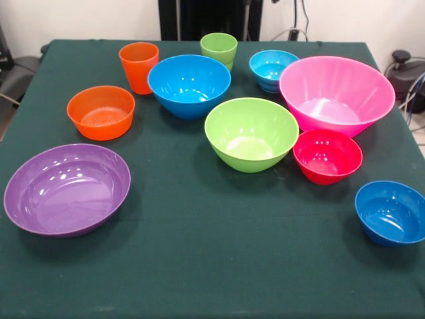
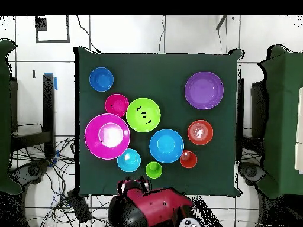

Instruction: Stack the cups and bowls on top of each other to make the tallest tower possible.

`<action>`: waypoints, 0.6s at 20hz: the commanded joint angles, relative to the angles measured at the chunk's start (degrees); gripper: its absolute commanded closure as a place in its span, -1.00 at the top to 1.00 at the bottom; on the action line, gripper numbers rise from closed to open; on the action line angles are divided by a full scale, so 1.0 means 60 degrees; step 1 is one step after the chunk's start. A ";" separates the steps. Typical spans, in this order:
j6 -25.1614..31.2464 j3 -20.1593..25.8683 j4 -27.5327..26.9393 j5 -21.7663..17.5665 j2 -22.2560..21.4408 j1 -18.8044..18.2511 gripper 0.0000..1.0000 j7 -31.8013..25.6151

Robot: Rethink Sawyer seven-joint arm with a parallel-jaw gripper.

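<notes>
All stand upright on the green cloth. The orange cup [image 1: 139, 66] [image 2: 189, 159] and light green cup [image 1: 219, 50] [image 2: 154, 169] are nearest the robot. Between them is the large blue bowl [image 1: 189, 85] [image 2: 166, 145]. A small blue bowl [image 1: 272, 68] [image 2: 129, 160] stands beside the huge pink bowl [image 1: 337, 93] [image 2: 107, 136]. The lime bowl [image 1: 251, 133] [image 2: 143, 114] is central, with the red bowl [image 1: 327, 155] [image 2: 117, 105] next to it. The other small blue bowl [image 1: 392, 212], orange bowl [image 1: 101, 111] and purple bowl [image 1: 66, 189] are further out. The gripper [image 2: 132, 187] is drawn back at the table's edge.
The red arm [image 2: 157, 208] is folded over its base. The table [image 1: 212, 279] has a wide bare strip along the side away from the robot. Cables lie on the floor [image 2: 59, 171] around it.
</notes>
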 commanded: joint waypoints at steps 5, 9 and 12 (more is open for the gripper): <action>0.1983 0.2847 -0.1406 -0.1753 0.1244 -0.1737 1.00 -0.2393; 0.2212 0.3154 -0.1963 -0.2182 0.1751 -0.1866 1.00 -0.2164; 0.2269 0.3242 -0.2107 -0.2347 0.1763 -0.1924 1.00 -0.1880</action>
